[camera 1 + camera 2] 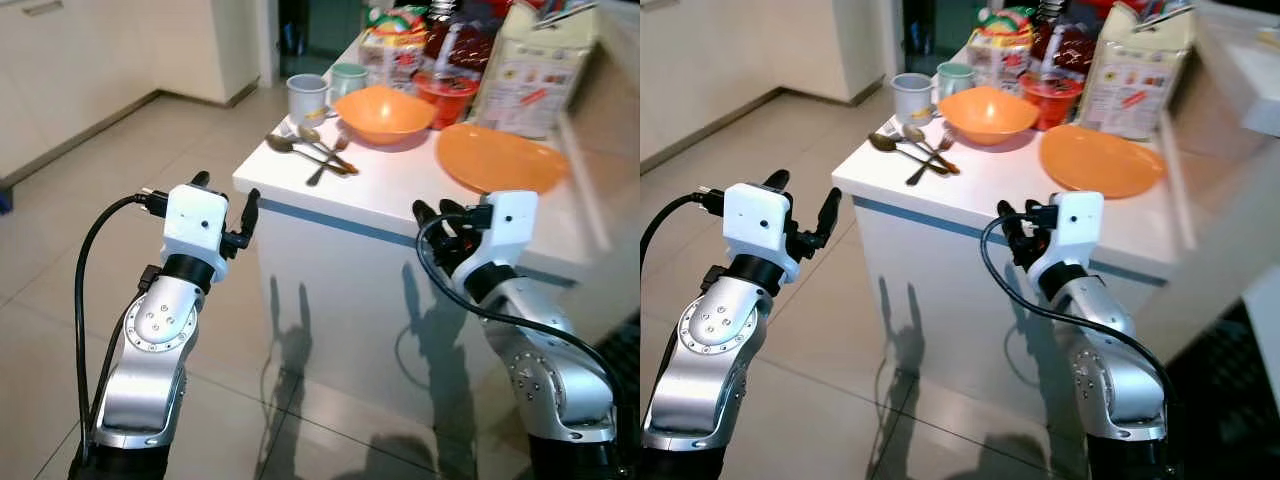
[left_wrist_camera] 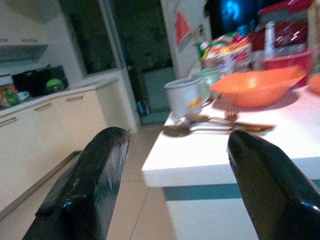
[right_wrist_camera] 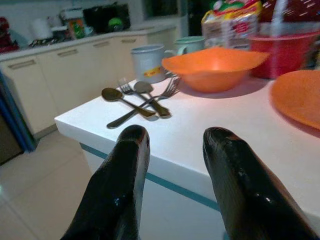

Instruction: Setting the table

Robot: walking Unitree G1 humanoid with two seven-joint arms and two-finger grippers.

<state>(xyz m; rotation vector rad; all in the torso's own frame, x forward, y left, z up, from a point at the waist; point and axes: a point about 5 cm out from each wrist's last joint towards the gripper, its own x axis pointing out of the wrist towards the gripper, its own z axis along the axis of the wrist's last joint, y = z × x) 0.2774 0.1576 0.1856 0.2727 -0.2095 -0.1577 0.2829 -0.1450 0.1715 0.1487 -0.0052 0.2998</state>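
Note:
A white table (image 1: pixel 300 198) stands in front of me. On it lie an orange bowl (image 1: pixel 383 112), a flat orange plate (image 1: pixel 497 158) and a loose bunch of spoons and forks (image 1: pixel 315 150) near the left corner. My left gripper (image 1: pixel 226 195) is open and empty, raised left of the table's corner, off the table. My right gripper (image 1: pixel 437 212) is also open and empty, its fingers a little apart. It is held just in front of the table's front edge, below the plate. In the right wrist view the cutlery (image 3: pixel 137 100) and bowl (image 3: pixel 212 67) lie ahead of the fingers.
Two mugs (image 1: pixel 307 97) stand behind the cutlery. A red container (image 1: pixel 445 95), a carton (image 1: pixel 530 65) and food packs crowd the back of the table. Tiled floor (image 1: pixel 120 160) spreads out to the left, with cream cabinets (image 1: pixel 60 60) along the wall.

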